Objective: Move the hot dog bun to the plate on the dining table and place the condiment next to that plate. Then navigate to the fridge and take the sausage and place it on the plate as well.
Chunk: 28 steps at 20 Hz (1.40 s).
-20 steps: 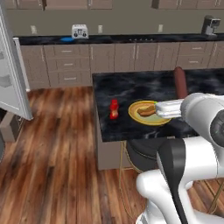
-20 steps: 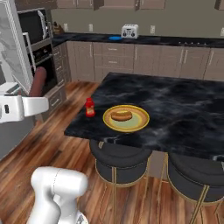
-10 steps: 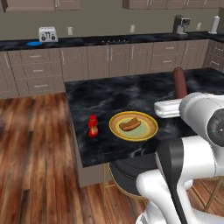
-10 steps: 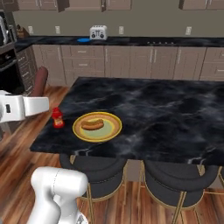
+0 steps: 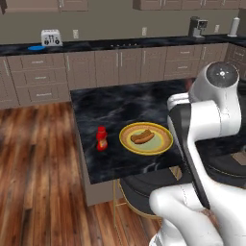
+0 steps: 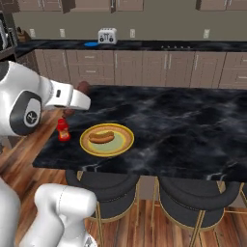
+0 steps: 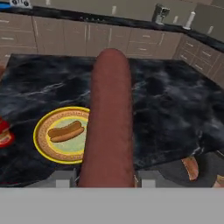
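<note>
My gripper (image 7: 107, 179) is shut on the sausage (image 7: 109, 118), a long brown cylinder that runs up the middle of the hand view. Its end (image 6: 83, 87) pokes out from behind my forearm over the table's left edge. On the black marble dining table (image 6: 183, 125) lies the yellow plate (image 6: 120, 144) with the hot dog bun (image 6: 101, 137) on it. The red condiment bottle (image 6: 62, 129) stands just left of the plate. In the hand view the plate (image 7: 43, 140) and bun (image 7: 65, 131) lie left of the sausage, below it.
Two round stools (image 6: 193, 193) are tucked under the table's near edge. Wood floor (image 5: 38, 158) stretches to the left of the table. A back counter carries a toaster (image 5: 51, 37) and a coffee machine (image 5: 197, 26).
The base has driven and turned, so the whole scene shifted. The fridge door has left the view and the table with the plate is closer. The sausage stays in my grip.
</note>
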{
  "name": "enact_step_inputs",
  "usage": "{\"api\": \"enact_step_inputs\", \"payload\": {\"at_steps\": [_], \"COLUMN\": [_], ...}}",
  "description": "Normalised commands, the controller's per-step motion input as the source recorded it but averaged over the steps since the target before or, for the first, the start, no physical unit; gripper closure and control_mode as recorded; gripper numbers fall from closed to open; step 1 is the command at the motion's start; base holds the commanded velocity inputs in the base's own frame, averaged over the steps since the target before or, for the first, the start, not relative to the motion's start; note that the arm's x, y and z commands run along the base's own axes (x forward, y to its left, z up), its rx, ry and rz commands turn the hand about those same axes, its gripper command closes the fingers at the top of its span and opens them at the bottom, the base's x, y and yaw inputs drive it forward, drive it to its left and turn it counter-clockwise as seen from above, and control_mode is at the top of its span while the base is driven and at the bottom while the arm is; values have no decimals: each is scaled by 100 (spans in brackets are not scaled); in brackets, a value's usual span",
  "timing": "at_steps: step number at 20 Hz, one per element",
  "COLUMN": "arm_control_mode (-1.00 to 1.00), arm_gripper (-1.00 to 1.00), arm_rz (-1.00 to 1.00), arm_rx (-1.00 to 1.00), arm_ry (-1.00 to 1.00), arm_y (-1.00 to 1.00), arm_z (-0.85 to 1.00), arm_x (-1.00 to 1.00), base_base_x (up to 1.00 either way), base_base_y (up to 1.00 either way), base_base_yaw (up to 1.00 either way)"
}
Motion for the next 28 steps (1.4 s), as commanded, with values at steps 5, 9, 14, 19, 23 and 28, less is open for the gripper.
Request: {"api": "enact_step_inputs", "payload": {"at_steps": [5, 9, 14, 19, 23, 28], "arm_control_mode": [-100, -100, -100, -100, -100, -100], "arm_gripper": [100, 100, 100, 100, 100, 100], "arm_rz": [5, 10, 12, 4, -1, -14], "arm_rx": [-1, -2, 0, 0, 0, 0], "arm_ry": [56, 35, 12, 0, 0, 0], "arm_y": [-4, -9, -10, -4, -2, -1], "arm_z": [-82, -91, -63, -39, -42, -39], "arm_x": [57, 27, 15, 36, 34, 34], "base_base_x": [0, 0, 0, 0, 0, 0], "base_base_y": [0, 0, 0, 0, 0, 0], "base_base_yaw": [0, 0, 0, 0, 0, 0]}}
